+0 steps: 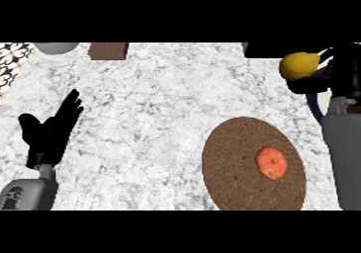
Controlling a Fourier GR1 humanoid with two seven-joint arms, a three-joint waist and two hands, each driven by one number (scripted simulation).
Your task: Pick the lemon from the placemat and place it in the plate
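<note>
While the counter [154, 108] is spreading pale and marbled beneath the robot, a round brown placemat [241, 148] is lying at lower right, carrying only a small orange-red object [271, 162] whose identity is hard to make out. At upper right, the right hand [342, 69] is curling around the lemon [299, 65], gripping it above the counter near a dark shape at the far edge that may be the plate [274, 49], though too little of it is showing to be sure. Judging from this, the placing is going best if the hand is centring the fruit over the plate and lowering it before releasing. At left, the left hand [51, 128] is resting released, fingers straight. No brands, labels or writing are showing anywhere.
</note>
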